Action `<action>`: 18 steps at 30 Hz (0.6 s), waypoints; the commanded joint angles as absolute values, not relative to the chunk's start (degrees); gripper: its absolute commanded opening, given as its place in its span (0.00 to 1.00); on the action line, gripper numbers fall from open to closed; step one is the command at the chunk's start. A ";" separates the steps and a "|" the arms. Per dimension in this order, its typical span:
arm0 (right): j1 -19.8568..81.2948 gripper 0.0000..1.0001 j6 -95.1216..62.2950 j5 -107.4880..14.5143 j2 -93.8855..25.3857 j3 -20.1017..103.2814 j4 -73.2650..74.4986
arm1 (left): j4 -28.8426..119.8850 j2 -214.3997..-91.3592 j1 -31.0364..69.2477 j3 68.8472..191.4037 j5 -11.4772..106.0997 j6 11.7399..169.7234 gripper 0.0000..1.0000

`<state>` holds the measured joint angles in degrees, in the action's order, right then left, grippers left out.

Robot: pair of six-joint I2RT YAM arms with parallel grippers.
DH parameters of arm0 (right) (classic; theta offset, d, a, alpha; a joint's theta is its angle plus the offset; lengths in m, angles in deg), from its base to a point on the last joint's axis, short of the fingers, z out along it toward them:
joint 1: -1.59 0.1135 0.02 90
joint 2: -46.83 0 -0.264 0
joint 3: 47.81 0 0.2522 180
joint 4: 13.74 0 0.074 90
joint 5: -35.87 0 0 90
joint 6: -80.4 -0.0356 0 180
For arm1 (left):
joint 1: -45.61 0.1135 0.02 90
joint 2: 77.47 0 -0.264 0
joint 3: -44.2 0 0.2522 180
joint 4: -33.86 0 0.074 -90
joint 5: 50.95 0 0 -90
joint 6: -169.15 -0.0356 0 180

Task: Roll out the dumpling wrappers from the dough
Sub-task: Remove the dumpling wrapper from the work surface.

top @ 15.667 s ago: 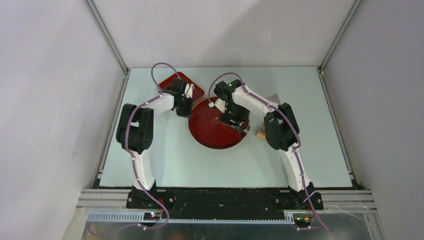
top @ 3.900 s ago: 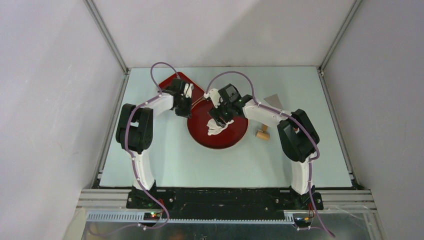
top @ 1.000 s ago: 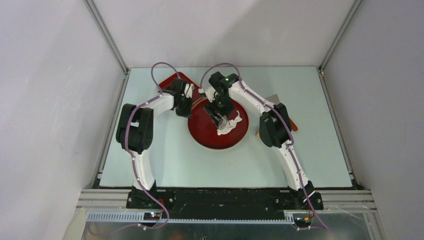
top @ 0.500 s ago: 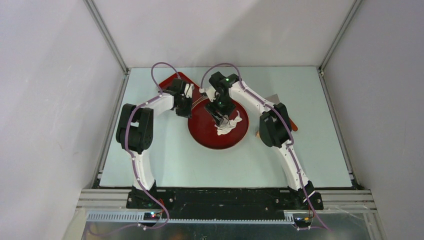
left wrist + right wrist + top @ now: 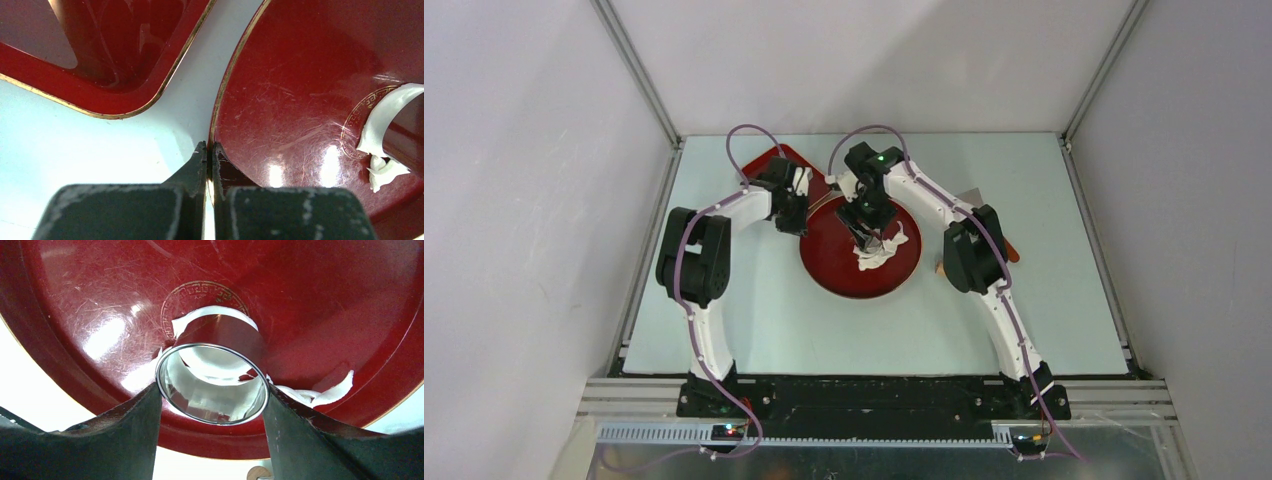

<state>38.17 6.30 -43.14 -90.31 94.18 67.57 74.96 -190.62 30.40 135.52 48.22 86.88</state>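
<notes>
White dough (image 5: 881, 254) lies ragged on the round red plate (image 5: 834, 272). My right gripper (image 5: 871, 233) is shut on a shiny metal ring cutter (image 5: 212, 385), one finger on each side of it. The cutter stands on the dough. A round patch of dough (image 5: 210, 358) shows inside the ring; I cannot tell whether it is a cut-out dumpling wrapper. A leftover dough strip (image 5: 327, 389) curls beside the cutter. My left gripper (image 5: 209, 146) is shut on the plate's gold-edged rim (image 5: 235, 65) at its left side.
A square red tray (image 5: 769, 162) sits just behind the left gripper, close to the plate. A wooden piece (image 5: 942, 267) lies right of the plate, partly hidden by the right arm. A grey flat piece (image 5: 972, 195) lies further back.
The right gripper with the cutter has shifted only slightly on the dough. The left gripper stays on the plate's rim.
</notes>
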 commanded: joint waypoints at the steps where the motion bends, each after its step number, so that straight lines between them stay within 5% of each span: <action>1: 38.20 0.28 6.22 -42.57 -90.98 94.07 67.38 | 74.78 -187.98 30.40 135.13 47.40 86.45 0.00; 18: 38.65 0.28 6.06 -42.42 -91.37 93.18 67.23 | 74.77 -188.02 30.37 135.19 47.34 86.45 0.00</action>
<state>38.39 6.30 -42.88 -90.66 93.24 67.46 74.96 -190.62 30.40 135.52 48.22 86.88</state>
